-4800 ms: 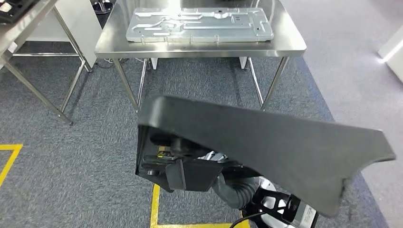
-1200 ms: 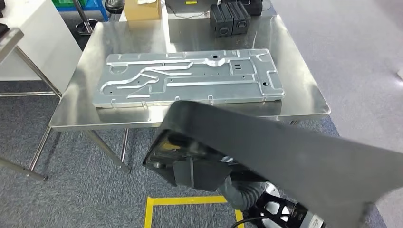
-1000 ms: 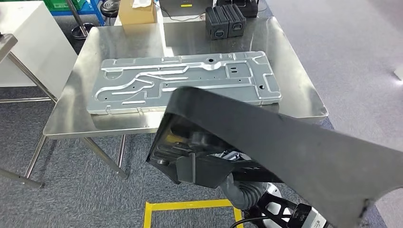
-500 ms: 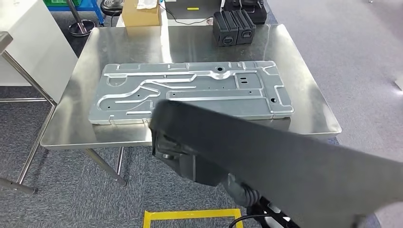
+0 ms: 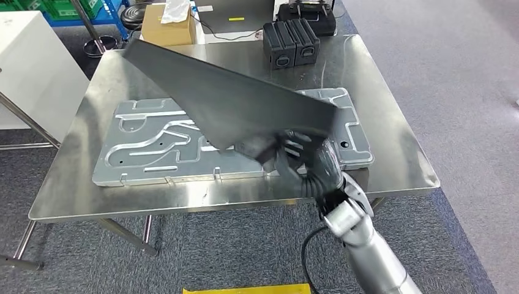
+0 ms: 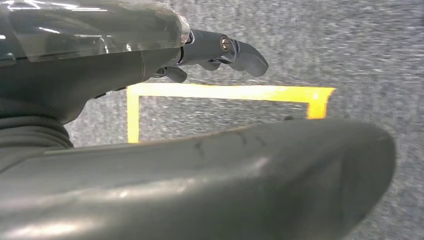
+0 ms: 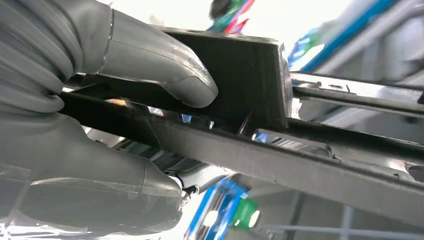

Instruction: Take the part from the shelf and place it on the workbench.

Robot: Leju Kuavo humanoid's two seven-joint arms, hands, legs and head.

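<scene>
The part (image 5: 226, 98) is a long, flat black panel. My right hand (image 5: 294, 156) grips it at its near end and holds it tilted above the steel workbench (image 5: 398, 159), over a large grey metal plate (image 5: 147, 153) lying there. In the right wrist view the thumb (image 7: 150, 65) presses on the part's black ribbed edge (image 7: 240, 75). My left hand (image 6: 150, 75) hangs over the carpet, holding nothing, with a dark finger (image 6: 235, 47) stretched out.
Two black boxes (image 5: 291, 41) stand at the workbench's far edge, with a cardboard box (image 5: 165, 24) behind it on the left. A white cabinet (image 5: 30, 61) stands to the left. Yellow floor tape (image 6: 225, 93) marks the carpet under my left hand.
The view has come closer to the workbench. My right arm has swung the part up and forward, from low in front of me to above the metal plate.
</scene>
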